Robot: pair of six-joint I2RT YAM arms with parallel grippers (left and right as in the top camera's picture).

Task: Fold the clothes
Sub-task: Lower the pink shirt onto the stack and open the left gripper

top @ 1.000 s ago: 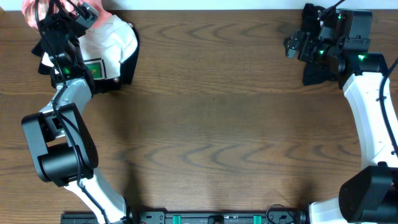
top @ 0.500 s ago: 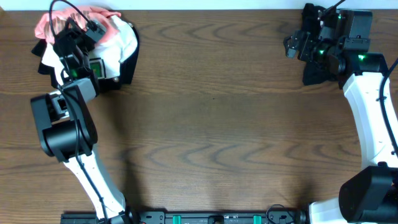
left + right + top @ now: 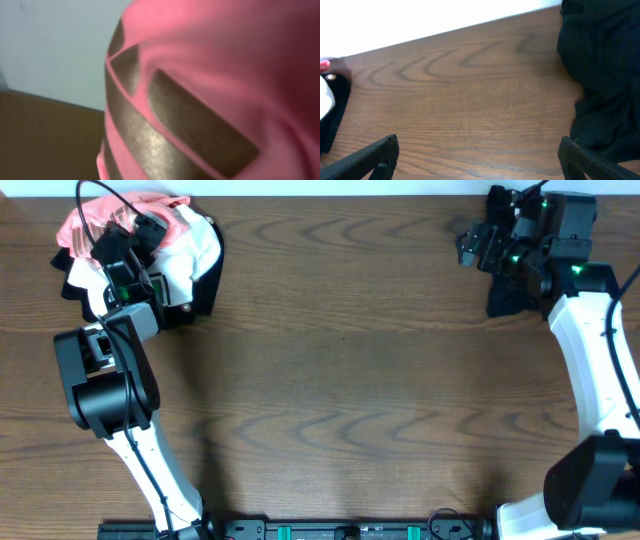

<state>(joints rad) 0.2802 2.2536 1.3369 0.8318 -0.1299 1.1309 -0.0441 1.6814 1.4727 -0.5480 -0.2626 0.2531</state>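
A salmon-pink T-shirt [image 3: 80,222] with dark stripes lies on top of a clothes pile at the table's far left corner. My left gripper [image 3: 122,240] is down in that pile. In the left wrist view the pink shirt [image 3: 225,60] fills most of the frame and hides the fingers. No finger shows at the open position, so the gripper looks shut on the shirt. My right gripper [image 3: 470,250] is at the far right, open and empty [image 3: 480,160] above bare wood. A black garment [image 3: 505,298] lies just beside it, and it also shows in the right wrist view [image 3: 605,75].
The left pile also holds a white garment [image 3: 195,245] and a black garment [image 3: 207,285] with a small green patch [image 3: 152,288]. The wooden table [image 3: 340,380] stretches between the arms. A pale wall runs right behind the far edge.
My left arm has moved down toward the pile. The pink shirt stayed on the pile's top. The right arm barely moved.
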